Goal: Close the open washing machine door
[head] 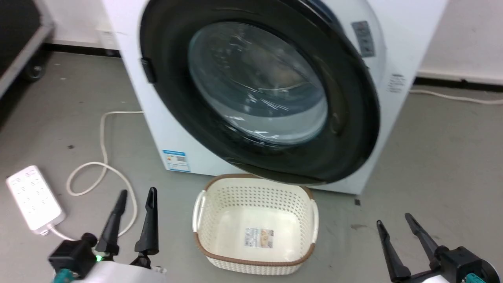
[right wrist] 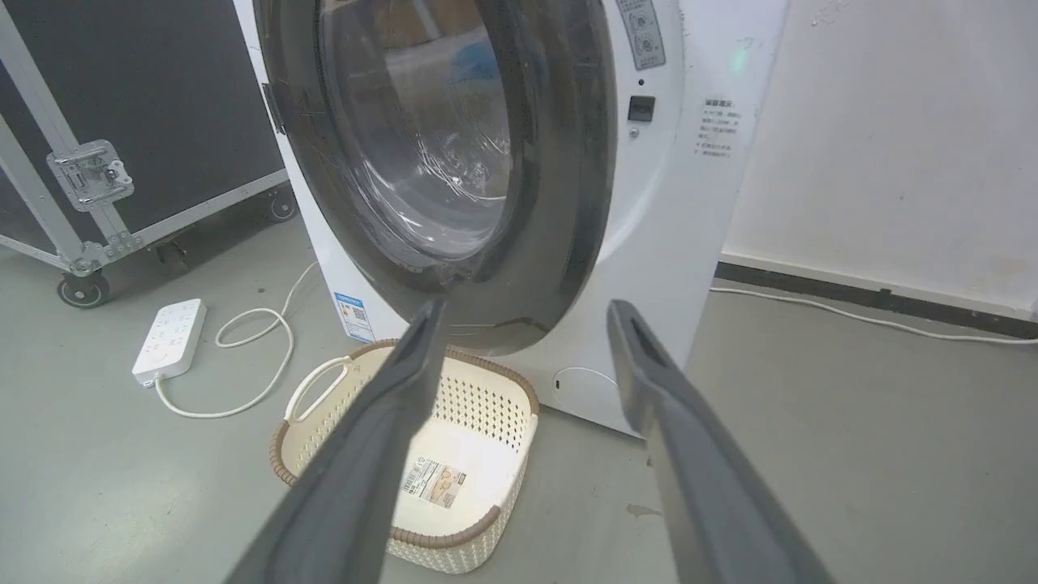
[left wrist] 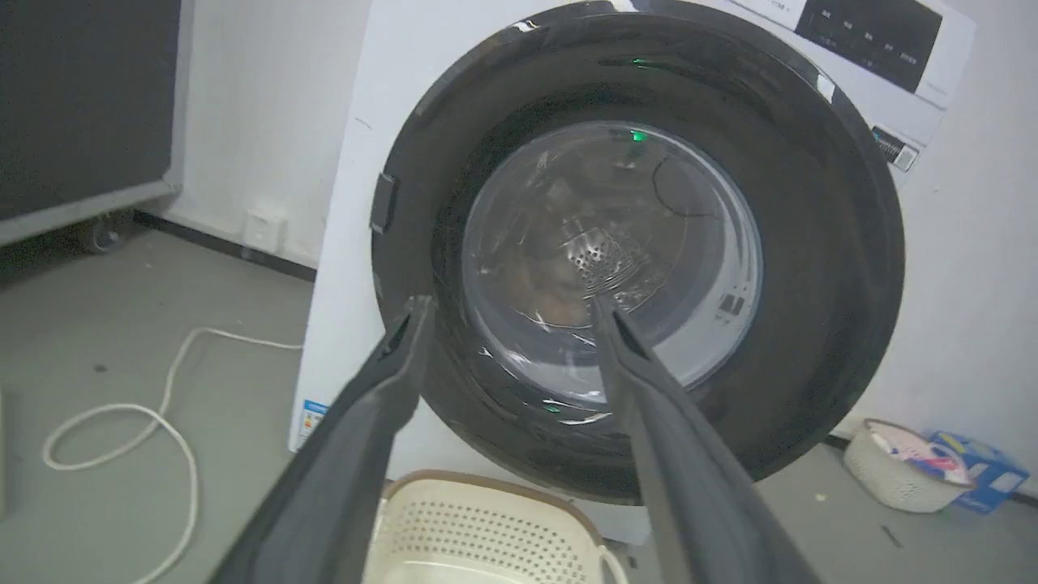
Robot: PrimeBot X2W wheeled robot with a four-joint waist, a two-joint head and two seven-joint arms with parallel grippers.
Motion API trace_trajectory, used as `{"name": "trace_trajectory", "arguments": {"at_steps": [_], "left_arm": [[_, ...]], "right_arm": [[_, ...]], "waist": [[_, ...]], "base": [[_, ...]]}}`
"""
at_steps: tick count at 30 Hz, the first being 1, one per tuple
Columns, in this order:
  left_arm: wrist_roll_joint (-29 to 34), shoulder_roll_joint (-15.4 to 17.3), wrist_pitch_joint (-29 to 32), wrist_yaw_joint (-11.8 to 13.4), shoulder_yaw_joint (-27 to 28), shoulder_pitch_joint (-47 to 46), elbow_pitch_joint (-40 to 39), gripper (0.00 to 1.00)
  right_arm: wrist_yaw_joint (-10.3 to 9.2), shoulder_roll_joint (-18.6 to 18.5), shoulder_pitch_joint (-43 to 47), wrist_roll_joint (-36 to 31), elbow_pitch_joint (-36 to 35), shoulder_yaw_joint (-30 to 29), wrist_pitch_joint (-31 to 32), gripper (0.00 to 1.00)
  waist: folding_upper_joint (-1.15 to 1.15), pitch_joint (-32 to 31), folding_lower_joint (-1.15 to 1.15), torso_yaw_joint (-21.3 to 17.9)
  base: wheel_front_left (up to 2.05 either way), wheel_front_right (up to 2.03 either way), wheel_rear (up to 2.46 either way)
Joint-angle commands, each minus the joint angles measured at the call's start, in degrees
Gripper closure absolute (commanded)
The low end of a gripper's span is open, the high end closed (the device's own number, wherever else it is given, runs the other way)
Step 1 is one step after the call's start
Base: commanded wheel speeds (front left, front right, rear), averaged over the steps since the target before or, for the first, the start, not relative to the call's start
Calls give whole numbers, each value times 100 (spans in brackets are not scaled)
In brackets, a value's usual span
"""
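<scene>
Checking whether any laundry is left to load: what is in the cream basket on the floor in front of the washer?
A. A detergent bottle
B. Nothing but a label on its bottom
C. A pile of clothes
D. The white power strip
B: the head view looks straight down into the basket, and its bottom is bare save for a small paper label.

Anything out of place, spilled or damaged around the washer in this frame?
Nothing spilled or broken. A white power strip and its looped cable lie loose on the floor left of the washing machine. An empty basket sits right below the washing machine door. Whether the door is latched cannot be told.
</scene>
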Motion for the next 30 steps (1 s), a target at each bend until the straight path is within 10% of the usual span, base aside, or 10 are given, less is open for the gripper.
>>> {"name": "trace_trajectory", "arguments": {"at_steps": [1, 6, 14, 15, 16, 30], "left_arm": [[871, -129, -23, 199, 108, 94, -171, 0], [2374, -380, -24, 463, 177, 279, -455, 0], [3135, -537, -24, 680, 127, 399, -465, 0], [3180, -553, -24, 694, 103, 370, -477, 0], [3215, -569, -24, 704, 75, 343, -485, 0], [3375, -758, -25, 899, -465, -268, -380, 0]], "right_arm": [[3, 42, 95, -53, -45, 15, -26, 0], [3, 137, 149, -91, -144, -35, -26, 0], [3, 147, 147, -97, -247, 75, -26, 0], [3, 118, 113, -66, -267, 118, -26, 71], [3, 72, 67, -33, -291, 174, -26, 100], [3, -1713, -1916, 939, -409, 1051, 317, 100]], "waist": [[0, -106, 2, 161], [0, -94, 2, 258], [0, 175, 2, 405], [0, 232, 2, 430], [0, 296, 2, 456], [0, 1495, 2, 1024]], "base": [[0, 0, 0], [0, 0, 0], [0, 0, 0], [0, 0, 0], [0, 0, 0], [0, 0, 0]]}}
